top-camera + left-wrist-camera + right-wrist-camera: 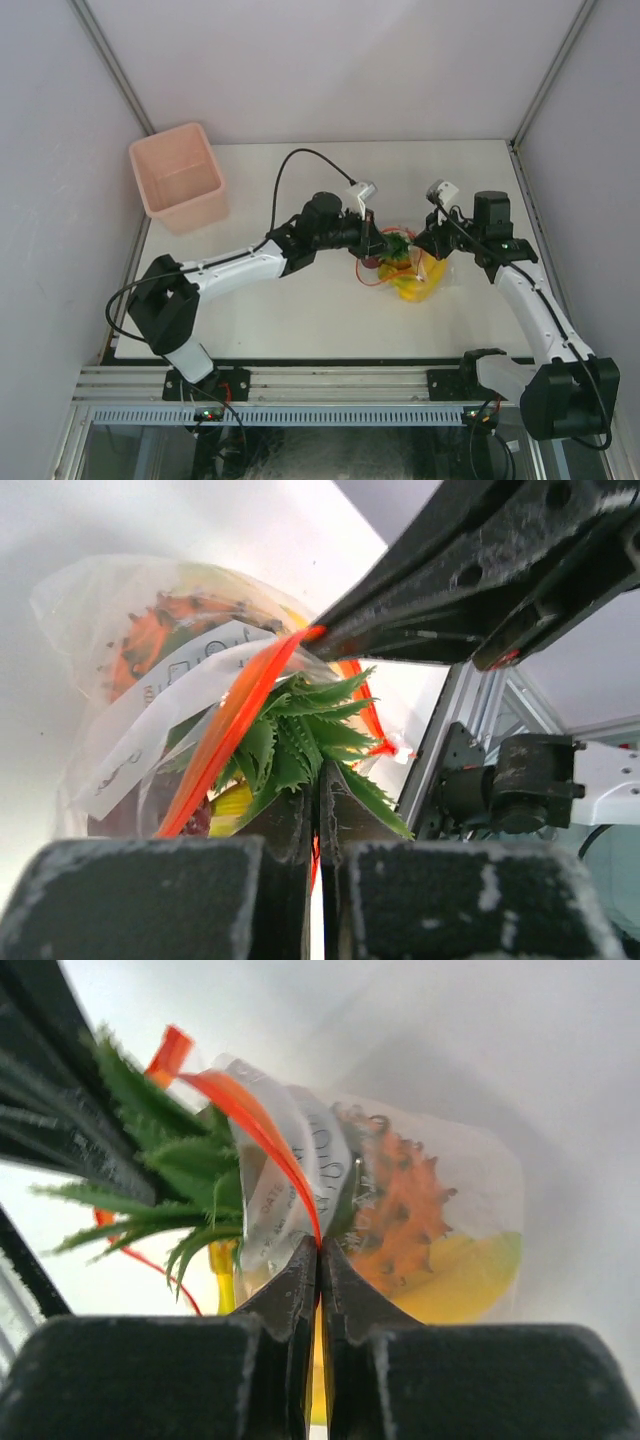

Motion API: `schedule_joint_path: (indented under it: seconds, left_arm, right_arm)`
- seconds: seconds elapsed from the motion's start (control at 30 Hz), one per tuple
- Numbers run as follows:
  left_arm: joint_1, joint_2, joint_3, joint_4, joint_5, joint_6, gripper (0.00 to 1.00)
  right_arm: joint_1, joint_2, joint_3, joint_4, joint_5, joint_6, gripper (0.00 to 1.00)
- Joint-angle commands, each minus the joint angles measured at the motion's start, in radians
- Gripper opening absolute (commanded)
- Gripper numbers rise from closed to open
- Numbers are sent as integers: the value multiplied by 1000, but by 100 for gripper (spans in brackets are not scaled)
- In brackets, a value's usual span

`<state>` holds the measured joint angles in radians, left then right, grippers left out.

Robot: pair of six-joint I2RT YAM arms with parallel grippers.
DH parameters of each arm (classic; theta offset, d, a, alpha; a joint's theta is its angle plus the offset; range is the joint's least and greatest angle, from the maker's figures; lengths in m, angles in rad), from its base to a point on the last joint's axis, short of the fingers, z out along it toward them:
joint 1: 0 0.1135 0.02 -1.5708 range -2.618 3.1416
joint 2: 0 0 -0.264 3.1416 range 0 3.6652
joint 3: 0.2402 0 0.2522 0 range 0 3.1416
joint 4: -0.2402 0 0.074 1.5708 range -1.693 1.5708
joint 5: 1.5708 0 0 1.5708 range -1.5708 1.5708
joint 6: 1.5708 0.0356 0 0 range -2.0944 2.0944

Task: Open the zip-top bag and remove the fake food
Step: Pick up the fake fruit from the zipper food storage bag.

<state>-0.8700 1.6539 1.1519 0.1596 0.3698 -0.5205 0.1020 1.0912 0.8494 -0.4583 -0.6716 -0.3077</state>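
My left pincer (318, 815) pinched tight on green leaves. My right pincer (318, 1265) pinched tight on one lip of bag, at orange zip strip (270, 1140). Bag middle-right of top view, between both pincers. Toy food (400, 1210) inside, green leaves (300, 730) at mouth. I think: pull leaves and lip apart slowly, evenly, keep squeeze firm, no yanking.
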Motion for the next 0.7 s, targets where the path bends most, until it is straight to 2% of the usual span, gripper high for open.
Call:
schedule_joint_path:
  seconds: [0.0,0.03,0.1,0.13,0.2,0.3,0.4,0.5,0.67]
  left_arm:
    - [50,-80,-15,166,97,-102,0]
    - [60,-60,-22,202,129,-137,0]
    - [75,-35,-34,250,169,-197,0]
    - [78,-30,-39,259,177,-205,0]
    - [84,-34,-54,270,190,-204,0]
    - [94,-48,-74,277,192,-209,0]
    - [110,-49,-95,309,191,-240,0]
    - [114,-45,-102,335,180,-260,0]
    - [114,-44,-120,421,192,-321,0]
  right_arm:
    - [-4,-29,-4,49,-211,-28,3]
    - [-1,-27,-1,34,-257,-56,13]
    - [-18,-28,13,12,-324,-86,45]
    - [-40,-31,19,7,-350,-99,58]
    - [-97,-33,19,25,-381,-106,70]
    - [-149,-9,19,54,-441,-91,73]
    - [-124,-12,-4,37,-443,-129,77]
    - [-76,-20,-73,126,-289,-53,90]
    - [-22,16,-103,167,-2,-10,89]
